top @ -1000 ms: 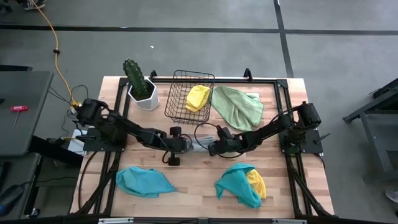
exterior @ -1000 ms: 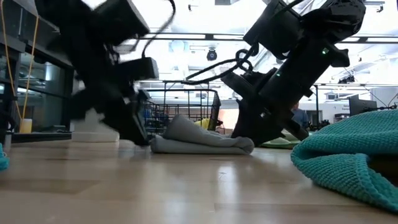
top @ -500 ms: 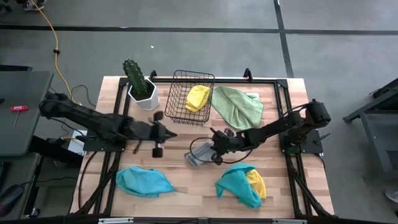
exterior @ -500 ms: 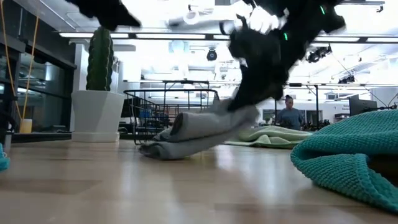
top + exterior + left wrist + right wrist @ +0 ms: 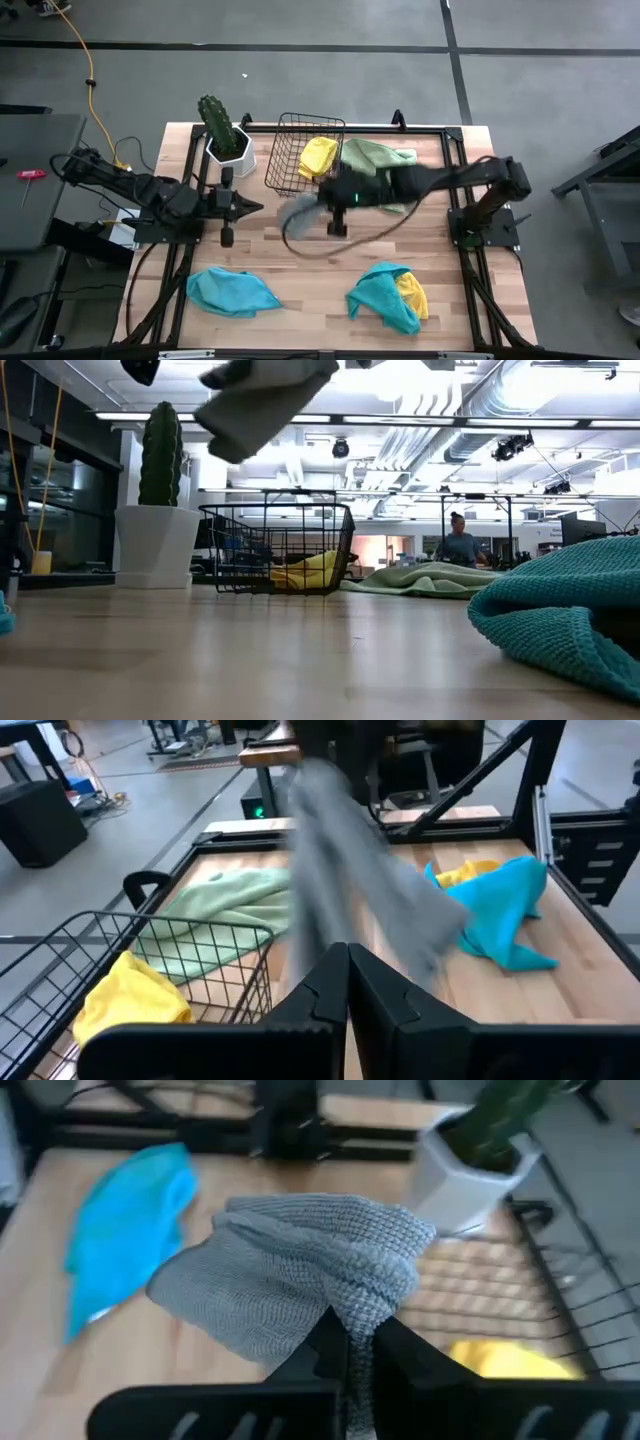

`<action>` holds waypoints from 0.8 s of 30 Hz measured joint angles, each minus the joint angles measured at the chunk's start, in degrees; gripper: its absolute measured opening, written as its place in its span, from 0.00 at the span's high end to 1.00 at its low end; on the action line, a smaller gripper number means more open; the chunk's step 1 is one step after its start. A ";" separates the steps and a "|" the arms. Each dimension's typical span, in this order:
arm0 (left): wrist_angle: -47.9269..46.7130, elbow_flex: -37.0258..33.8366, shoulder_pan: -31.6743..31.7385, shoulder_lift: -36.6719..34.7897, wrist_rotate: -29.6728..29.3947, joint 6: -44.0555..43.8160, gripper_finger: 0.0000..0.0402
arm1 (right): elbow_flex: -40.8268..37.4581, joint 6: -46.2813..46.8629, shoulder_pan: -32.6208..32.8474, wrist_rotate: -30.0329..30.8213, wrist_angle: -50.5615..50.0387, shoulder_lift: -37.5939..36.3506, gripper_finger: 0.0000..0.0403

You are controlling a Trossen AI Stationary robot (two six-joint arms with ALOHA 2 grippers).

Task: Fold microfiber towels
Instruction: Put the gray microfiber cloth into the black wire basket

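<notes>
A folded grey microfiber towel [image 5: 297, 212] [image 5: 262, 402] hangs in the air near the black wire basket [image 5: 300, 160], and my right gripper [image 5: 322, 200] [image 5: 350, 1342] is shut on it. A yellow towel [image 5: 318, 156] lies in the basket. A light green towel [image 5: 385, 168] lies spread beside the basket. A teal towel [image 5: 232, 292] lies at the near left, and a teal towel on a yellow one [image 5: 385, 295] at the near right. My left gripper [image 5: 255, 207] [image 5: 347, 982] is shut with nothing in it, drawn back at the left. My right gripper pinches a bunched fold of the grey towel [image 5: 358, 1302] between its two fingers, several layers thick. The fingers come from the table's right side, slanting down. The towel is lifted clear of the table and spreads out past the fingertips.
A cactus in a white pot [image 5: 226, 135] stands at the far left beside the basket. Black frame rails [image 5: 455, 160] run along the table's edges. Bare wood [image 5: 310, 270] lies between the two near towels.
My right gripper has risen and gone toward the far edge and the basket with the grey towel. The towel lay on the table, then tipped up at one end, and now hangs clear. My left gripper has drawn back toward the table's left edge and up.
</notes>
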 joint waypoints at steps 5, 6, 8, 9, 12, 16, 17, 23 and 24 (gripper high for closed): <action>0.01 0.00 -0.91 -0.02 -0.33 -0.01 1.00 | 3.22 -5.84 -8.20 -3.37 -1.38 0.00 1.00; -0.01 0.00 -0.94 -0.02 -0.35 -0.01 1.00 | 3.18 -7.40 -9.83 -4.28 -1.47 0.06 1.00; -0.01 0.00 -0.92 -0.02 -0.37 -0.01 1.00 | 3.17 -10.87 -12.94 -6.06 -1.29 1.00 1.00; 0.00 0.00 -0.92 -0.02 -0.39 -0.01 1.00 | 3.17 -12.05 -14.44 -7.08 -1.32 1.65 1.00; -0.01 0.00 -0.92 -0.02 -0.43 0.11 1.00 | 3.15 -15.55 -18.25 -10.24 -0.27 4.37 1.00; -0.01 0.00 -0.92 0.31 -0.61 0.16 1.00 | 3.15 -19.65 -22.20 -13.94 3.59 9.69 1.00; 0.02 0.00 -0.92 0.30 -0.68 0.16 1.00 | 3.12 -20.82 -23.01 -15.65 5.08 11.06 1.00; 0.05 0.00 -0.90 0.37 -0.76 0.24 1.00 | 4.99 -25.73 -26.64 -22.34 6.76 18.47 1.00; 0.03 0.00 -0.90 0.37 -0.76 0.46 1.00 | 5.81 -25.73 -27.12 -22.40 5.82 19.48 1.00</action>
